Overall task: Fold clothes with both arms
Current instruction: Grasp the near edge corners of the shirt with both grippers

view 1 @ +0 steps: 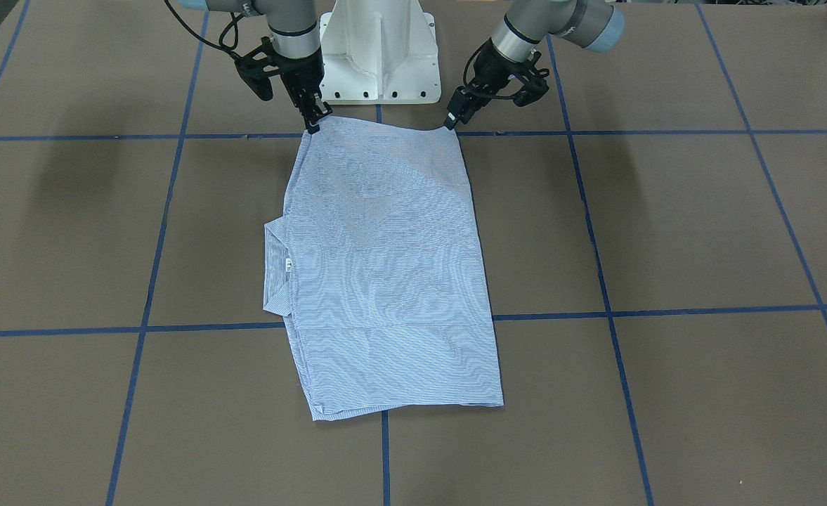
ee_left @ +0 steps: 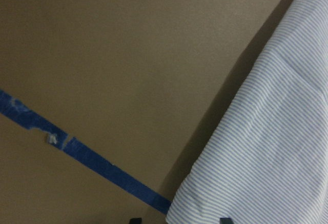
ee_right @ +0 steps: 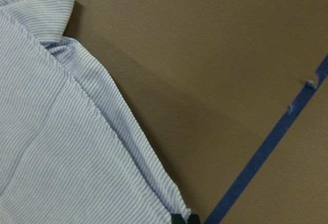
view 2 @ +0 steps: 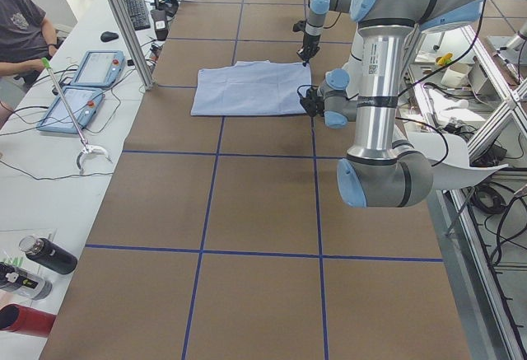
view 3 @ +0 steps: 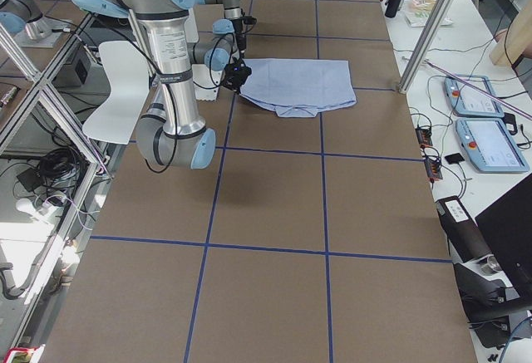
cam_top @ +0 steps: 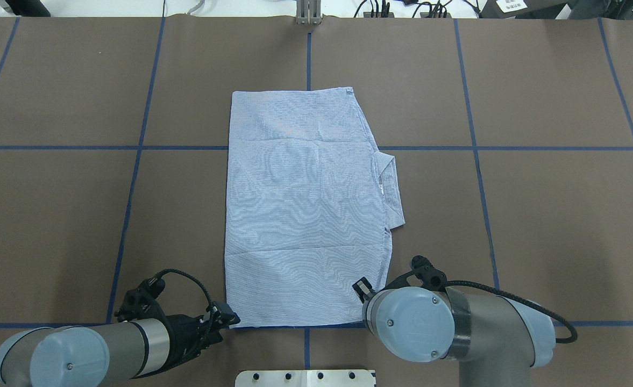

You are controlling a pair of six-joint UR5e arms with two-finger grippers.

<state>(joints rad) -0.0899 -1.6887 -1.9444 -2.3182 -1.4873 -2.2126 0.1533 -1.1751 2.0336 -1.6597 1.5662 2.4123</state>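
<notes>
A brown table (view 1: 666, 225) is divided into large rectangles by blue tape lines (view 1: 666, 310). The white pedestal base (view 1: 378, 49) stands behind and between the two grippers. Beyond the shirt's far edge from the grippers runs a white bench (view 2: 49, 162) with two blue-framed pendants (view 2: 99, 67), a keyboard (view 2: 136, 10) and dark bottles (view 2: 49, 254); a seated person (view 2: 20, 22) shows at its end. Aluminium posts (view 3: 424, 31) rise at the table's border.

The shirt (view 1: 385, 267), light blue with fine white stripes, lies flat as a roughly rectangular folded panel stretching forward from both grippers, with faint creases across it. Its collar (view 1: 276, 270) juts out sideways on the right gripper's side, ahead of that gripper.

The left gripper (view 1: 450, 121) sits at the shirt's near corner on its own side; in its wrist view the two fingertips (ee_left: 223, 220) stand apart, with the corner of the cloth lying between them, not pinched. The right gripper (view 1: 313, 123) meets the other near corner; its wrist view shows the dark tips closed together right at the hem's end, pinching the shirt.

A small white neck label (view 1: 289, 264) sits inside the collar, its print too small to read. A sticker (view 2: 375, 55) on the left arm (cam_top: 79, 349) is likewise illegible
</notes>
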